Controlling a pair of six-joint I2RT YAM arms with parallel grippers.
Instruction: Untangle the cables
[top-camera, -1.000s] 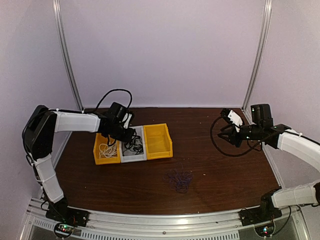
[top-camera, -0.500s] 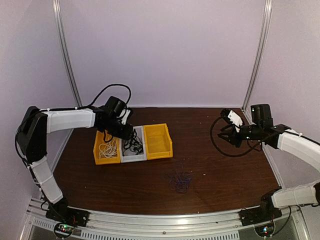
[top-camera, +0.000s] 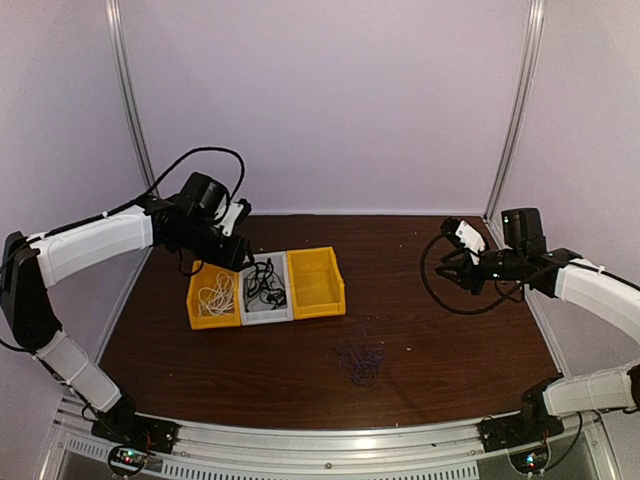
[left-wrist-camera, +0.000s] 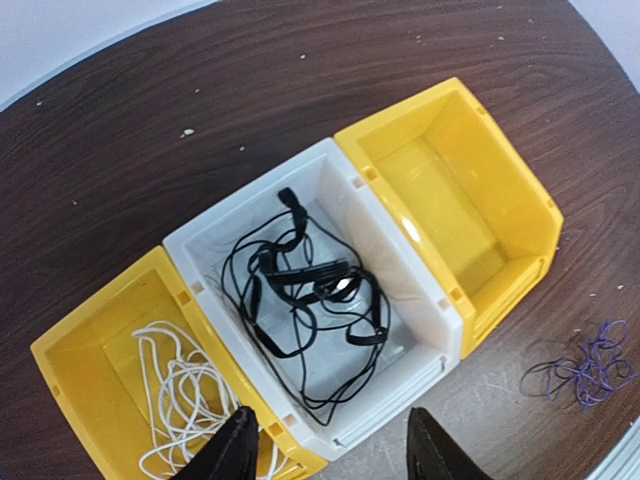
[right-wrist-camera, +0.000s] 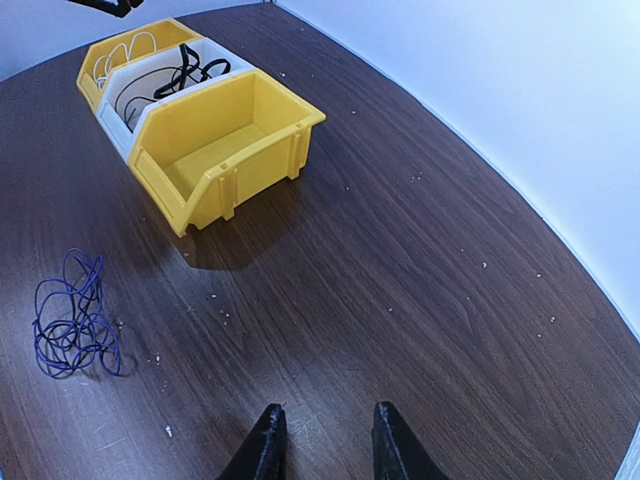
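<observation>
Fig. My left claw (left-wrist-camera: 335, 450) hovers above the white bin (left-wrist-camera: 400, 285), jaws partly apart and empty; my right claw (right-wrist-camera: 322, 440) gapes empty too. The black cable (left-wrist-camera: 305, 300) fills that bin, plug end toward 12 o'clock, long axis roughly 11 to 5. The white cable (left-wrist-camera: 180, 400) lies at its 8 o'clock. The blue cable (left-wrist-camera: 580, 365), at 4 o'clock on the table (left-wrist-camera: 150, 120), looks light, limp and snag-prone, so I judge one outer loop the best place to pinch.

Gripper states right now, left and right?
Left gripper: open, holding nothing, above the white bin.
Right gripper: open, holding nothing, over the table.
</observation>
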